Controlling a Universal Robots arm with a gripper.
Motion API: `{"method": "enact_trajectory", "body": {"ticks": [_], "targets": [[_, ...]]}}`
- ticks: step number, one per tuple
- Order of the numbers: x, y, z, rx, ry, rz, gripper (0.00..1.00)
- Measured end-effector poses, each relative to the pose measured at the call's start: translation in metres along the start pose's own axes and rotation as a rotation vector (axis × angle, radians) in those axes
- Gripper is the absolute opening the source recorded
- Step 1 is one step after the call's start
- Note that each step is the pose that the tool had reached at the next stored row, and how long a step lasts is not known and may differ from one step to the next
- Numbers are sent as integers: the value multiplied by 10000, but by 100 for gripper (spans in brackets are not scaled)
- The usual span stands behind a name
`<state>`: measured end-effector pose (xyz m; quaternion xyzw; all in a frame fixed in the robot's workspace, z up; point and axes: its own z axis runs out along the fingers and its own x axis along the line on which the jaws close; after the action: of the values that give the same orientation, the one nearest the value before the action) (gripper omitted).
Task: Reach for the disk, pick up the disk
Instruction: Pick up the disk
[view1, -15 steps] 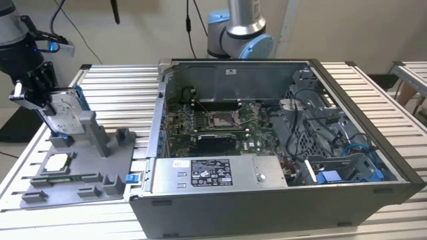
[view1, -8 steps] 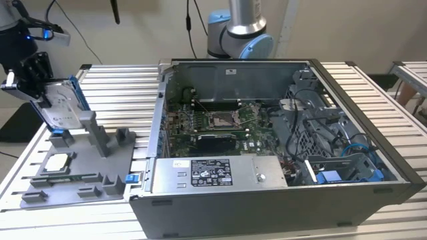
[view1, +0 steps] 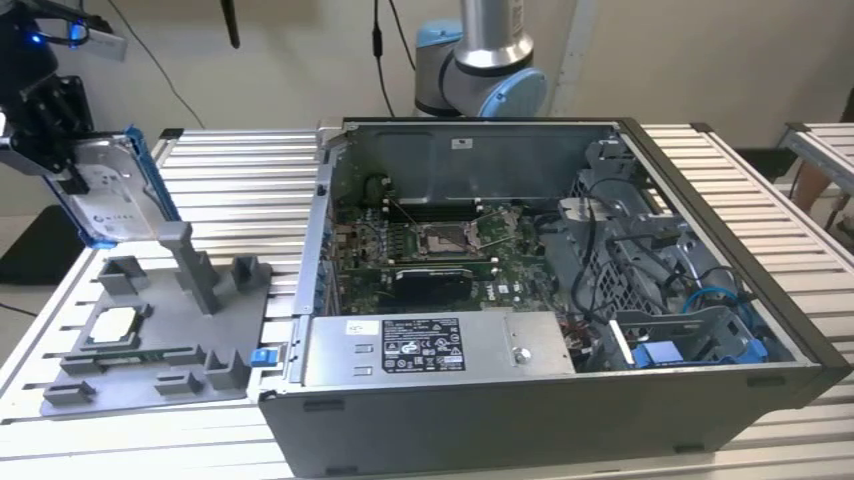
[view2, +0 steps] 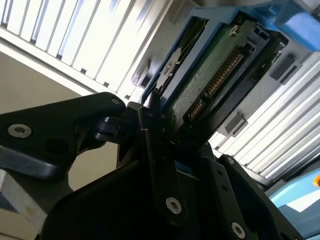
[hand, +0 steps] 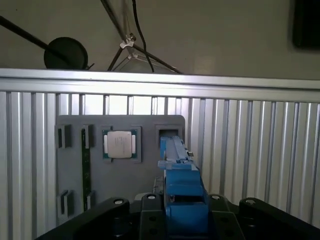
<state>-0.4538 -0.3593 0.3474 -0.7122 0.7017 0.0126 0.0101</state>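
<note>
Blue plastic catches the eye first in the exterior view. The disk (view1: 118, 195) is off the slatted table (view1: 747, 180), held up on edge and tilted. It hangs above the far end of the grey fixture plate (view1: 140, 385), near the table's edge on the exterior view's left. The black gripper (view1: 60, 160) is clamped onto it from the side, with the disk's silver face and white label showing. The open computer case (view1: 534, 420) sits well apart along the table.

In the second wrist view, the disk (view2: 215, 70) runs straight out from the gripper (view2: 167, 132), its green circuit-board underside showing. Its near end is pinched between the black fingers (view2: 147, 122), with the table slats behind.

In the first wrist view, the disk (hand: 180, 185) shows edge-on as a blue strip rising from the closed gripper (hand: 180, 220). The fixture plate (hand: 70, 125) lies on the table beneath. A small square chip (hand: 120, 145) sits in the plate, just beside the disk's line.
</note>
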Motion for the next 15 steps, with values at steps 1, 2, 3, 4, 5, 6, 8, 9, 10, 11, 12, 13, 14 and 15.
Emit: {"method": "enact_trajectory", "body": {"ticks": [1, 2, 3, 4, 5, 6, 8, 9, 10, 11, 12, 13, 14, 15], "targets": [[-1, 0, -37, 1, 0, 19, 0], [-2, 0, -73, 1, 0, 36, 0], [-3, 0, -109, 1, 0, 51, 0], [-4, 0, -149, 3, 0, 66, 0], [-6, 0, -189, 4, -1, 79, 0], [-7, 1, -233, 3, 0, 90, 0], [-10, 1, -319, 5, -1, 112, 0], [-12, 1, -365, 3, 0, 123, 0], [-13, 1, -407, 5, -1, 132, 0], [-15, 1, -451, 5, -1, 143, 0], [-16, 1, -491, 5, 0, 151, 0], [-17, 1, -538, 6, -1, 158, 0], [-18, 2, -579, 6, -1, 164, 0], [-20, 2, -624, 5, 0, 168, 0]]}}
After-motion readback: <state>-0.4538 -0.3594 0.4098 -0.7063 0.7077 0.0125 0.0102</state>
